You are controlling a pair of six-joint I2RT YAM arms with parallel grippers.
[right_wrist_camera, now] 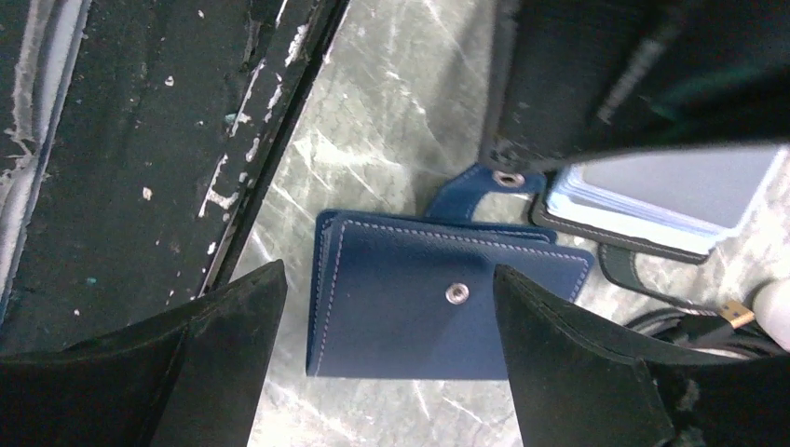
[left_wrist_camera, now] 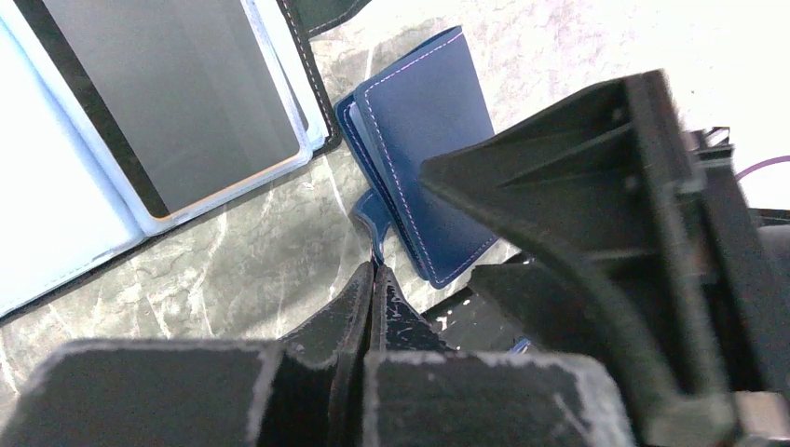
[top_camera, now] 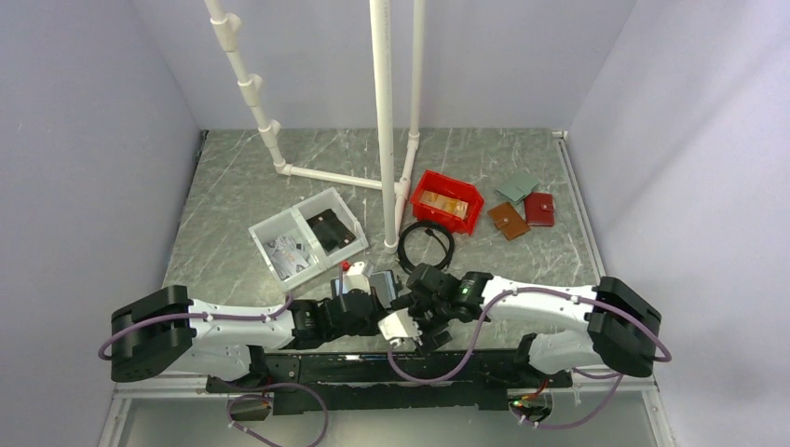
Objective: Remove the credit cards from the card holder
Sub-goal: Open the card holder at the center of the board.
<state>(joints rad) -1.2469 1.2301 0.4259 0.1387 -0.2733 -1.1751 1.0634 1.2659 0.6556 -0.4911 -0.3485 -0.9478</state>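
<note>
Opening step, by the look of it. On the left: pinching the little tab [left_wrist_camera: 368, 219] of the card holder [left_wrist_camera: 429, 140] with the left gripper [left_wrist_camera: 374, 279], shut tight. In the middle: lying folded flat on the table [right_wrist_camera: 391, 112], just beside a bigger folio [left_wrist_camera: 186, 102]. No credit cards to see yet. On the right: hovering wide open over the blue cover with the right gripper [right_wrist_camera: 389, 279], holding nothing. Next, probably: hold the tab, grab the cover, fold it open gently.

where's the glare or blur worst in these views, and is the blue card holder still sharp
Left wrist: table blown out white at top right, left gripper dark and soft up close, card holder stitching crisp. Right wrist: card holder and its snap sharp, no glare on it. Top external: even light, but I can't pick out the card holder.
</note>
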